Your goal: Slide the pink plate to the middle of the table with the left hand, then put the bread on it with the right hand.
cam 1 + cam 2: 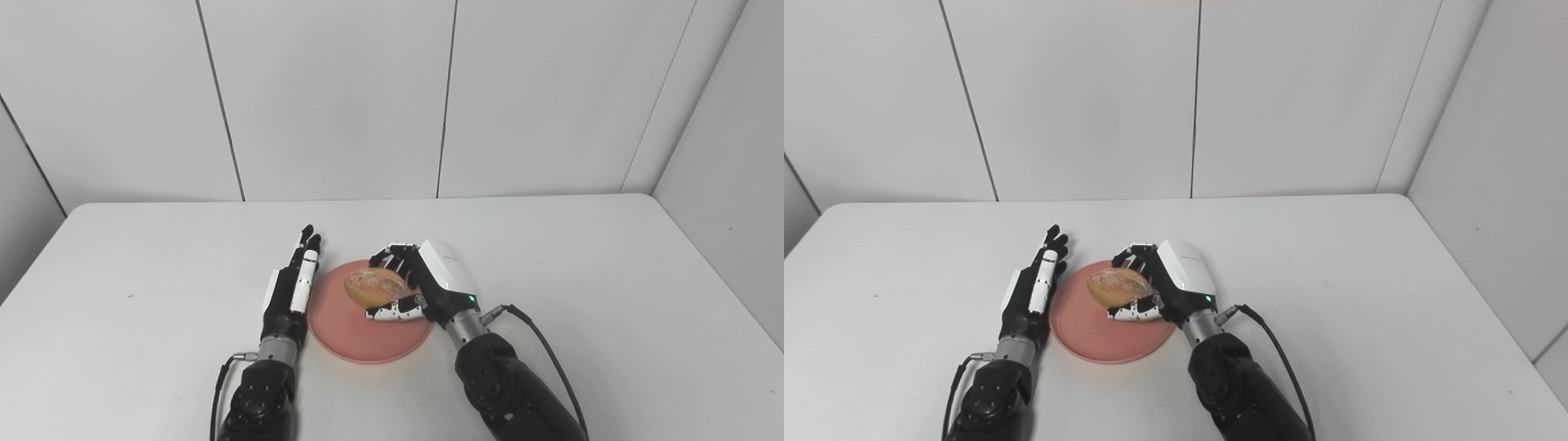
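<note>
1. Left eye view: the pink plate point(367, 334) sits on the white table point(612, 294), roughly mid-table and well away from the near edge. The right hand point(422, 282) is over the plate with its fingers and thumb curled around the bread point(375, 288), a golden, crusty roll. The roll is above the plate's far half. Can't tell from here whether it's touching the plate or held just off it.
2. Same view, the left hand point(293, 288) is flat and stretched out, fingers straight and pressed close together, pointing away from the robot. It's holding nothing. It lies right beside the plate's left rim; whether it actually touches the rim I can't say.
3. Writing: there's a faint grey mark on the white back shell of the right hand, way too small to read. A small green light glows near that wrist. A black cable point(539, 343) loops off the right wrist.
4. Right eye view: same setup seen from slightly to the side. Bread point(1119, 288) wrapped in the right hand point(1167, 282) over the pink plate point(1108, 340), left hand point(1035, 288) straight and empty along the plate's left edge. White wall panels point(1078, 92) behind the table point(1366, 294). No readable labels here either.
</note>
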